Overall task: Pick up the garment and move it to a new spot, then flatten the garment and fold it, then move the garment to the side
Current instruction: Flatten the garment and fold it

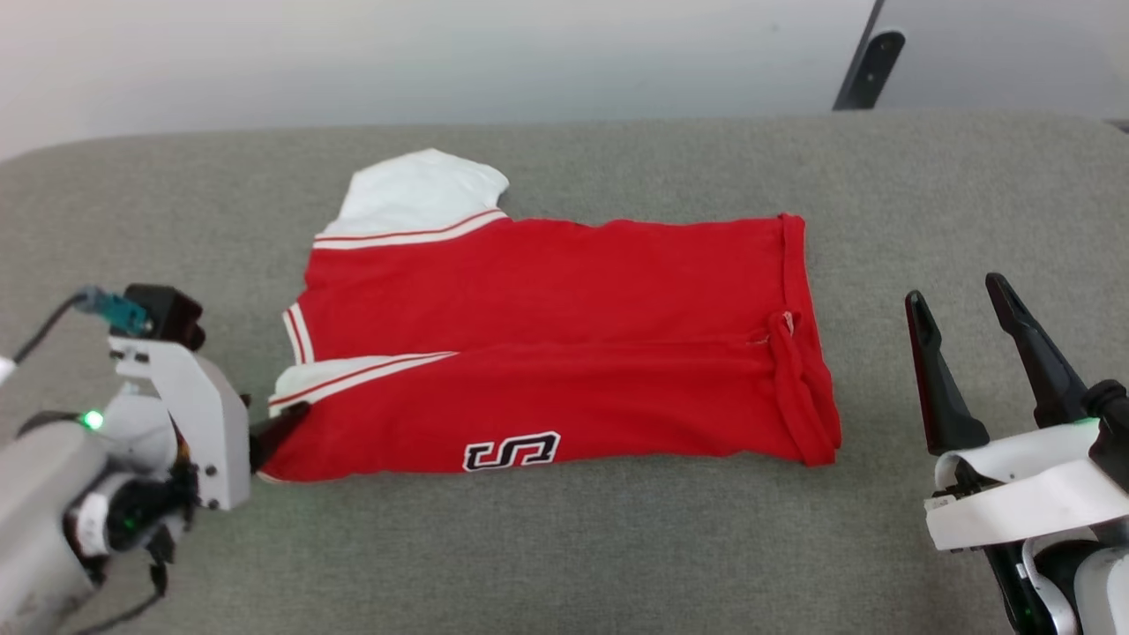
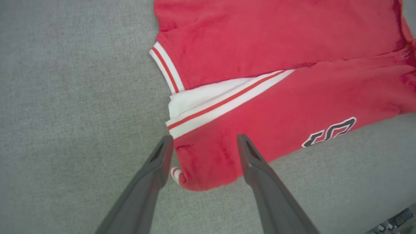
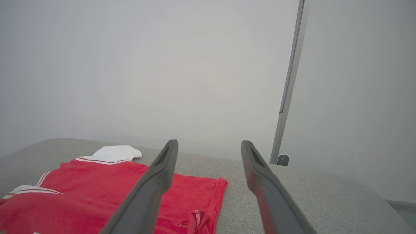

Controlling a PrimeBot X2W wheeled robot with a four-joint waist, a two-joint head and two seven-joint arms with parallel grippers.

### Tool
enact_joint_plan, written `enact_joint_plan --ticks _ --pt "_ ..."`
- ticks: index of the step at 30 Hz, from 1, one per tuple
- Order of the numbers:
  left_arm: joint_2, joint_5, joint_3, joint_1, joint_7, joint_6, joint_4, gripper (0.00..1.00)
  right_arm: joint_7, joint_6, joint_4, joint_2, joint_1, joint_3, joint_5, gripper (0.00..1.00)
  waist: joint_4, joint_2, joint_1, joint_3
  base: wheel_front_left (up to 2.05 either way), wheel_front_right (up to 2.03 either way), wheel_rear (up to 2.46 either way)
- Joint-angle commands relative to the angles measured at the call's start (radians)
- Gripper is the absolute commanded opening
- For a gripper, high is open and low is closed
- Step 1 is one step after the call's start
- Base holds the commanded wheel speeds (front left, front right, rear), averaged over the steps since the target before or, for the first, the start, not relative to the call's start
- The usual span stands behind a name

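Folds run lengthwise through the garment (image 1: pixel 564 291), a red jersey lying flat near the middle of the grey padded surface (image 1: pixel 564 547), with its long edges parallel to the robot's front. One white sleeve (image 1: pixel 414 194) sticks out at the far left corner, past a red-and-white striped band. A second white sleeve (image 1: pixel 326 375) is tucked between the two red layers at the left end. A black-and-white outlined letter patch (image 1: pixel 512 451) sits close to the near edge. The hem (image 1: pixel 798 388) is bunched and rolled at the right end.

The left gripper (image 2: pixel 204 139) stands wide open at the garment's (image 2: pixel 276 48) near left corner and has hold of nothing. In its wrist view one finger (image 2: pixel 156 169) lies just outside the striped trim, over bare grey cloth, while the other finger (image 2: pixel 256 169) crosses the red fabric, so the corner sits between them. From the head, a dark fingertip (image 1: pixel 278 430) shows right at the jersey's left edge; whether it presses the cloth cannot be told.

The right gripper (image 1: pixel 955 291) is also spread wide and empty, well apart from the hem, fingers pointing up and away. Its wrist view (image 3: pixel 210 143) looks across the garment (image 3: pixel 97 191) toward a white wall (image 3: pixel 162 65) and a slanted dark post (image 1: pixel 869 66).
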Motion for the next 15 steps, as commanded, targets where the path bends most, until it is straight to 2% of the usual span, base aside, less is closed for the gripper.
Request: enact_joint_plan --ticks 1,8,15 --pt "0.003 -0.001 -0.002 -0.011 0.008 -0.008 0.006 1.0 0.002 -0.001 -0.004 0.002 -0.013 -0.002 -0.002 1.0 -0.024 0.0 0.0 0.028 0.0 0.0 0.0" --pt "-0.017 -0.039 -0.026 -0.097 0.206 -0.03 0.092 1.0 0.013 -0.001 -0.012 0.016 -0.038 -0.004 -0.003 1.0 -0.058 0.0 0.0 0.078 0.0 0.0 0.0" --pt "-0.045 -0.055 -0.052 -0.152 0.349 -0.02 0.175 1.0 0.019 -0.001 -0.013 0.036 -0.059 -0.011 -0.007 1.0 -0.084 0.0 0.0 0.122 0.0 0.0 0.0"
